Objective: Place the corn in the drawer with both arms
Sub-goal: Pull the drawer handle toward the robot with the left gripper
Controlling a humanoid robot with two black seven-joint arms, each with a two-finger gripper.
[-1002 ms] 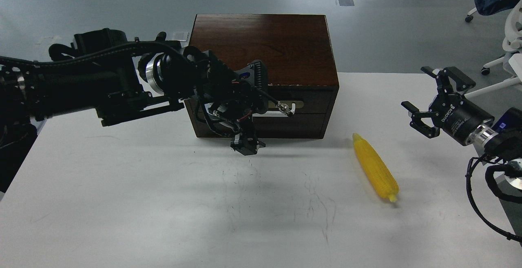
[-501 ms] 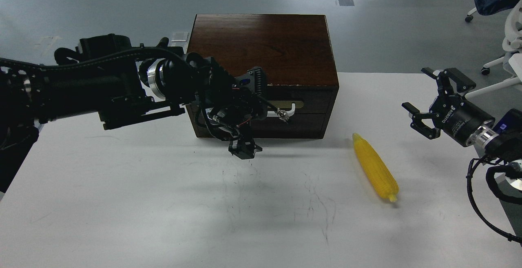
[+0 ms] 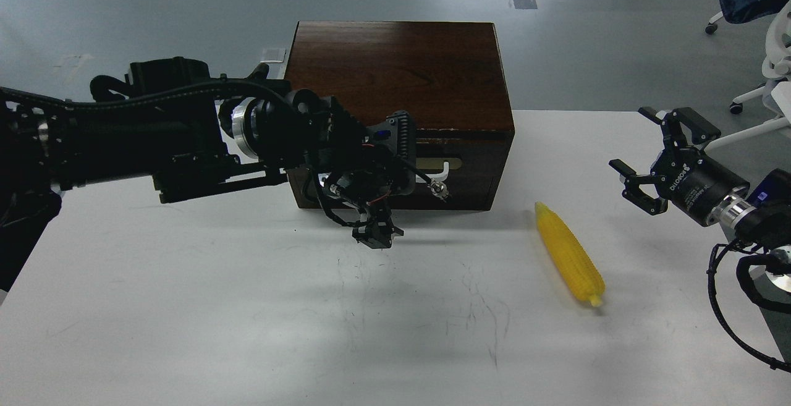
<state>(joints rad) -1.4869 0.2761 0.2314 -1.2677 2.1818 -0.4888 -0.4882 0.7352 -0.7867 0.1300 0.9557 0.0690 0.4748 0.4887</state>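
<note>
The yellow corn (image 3: pixel 568 261) lies on the white table, right of the dark brown cabinet (image 3: pixel 395 66). The drawer (image 3: pixel 476 159) looks barely open, its front slightly out; its white handle on a beige plate (image 3: pixel 440 163) partly shows. My left gripper (image 3: pixel 390 183) is open, fingers spread high and low, close in front of the drawer's left half and hiding it. A thin rod with a metal tip (image 3: pixel 440 189) sticks out from it just below the handle. My right gripper (image 3: pixel 636 159) is open and empty, above the table to the right of the corn.
The white table (image 3: pixel 247 319) runs from the cabinet to the near edge, with faint pen marks in the middle. Grey floor lies behind the cabinet. Office chairs (image 3: pixel 772 41) stand at the far right.
My left gripper has shifted a little right and down along the drawer front; the rod's metal tip dropped from the handle to just below it. The right gripper and corn barely moved.
</note>
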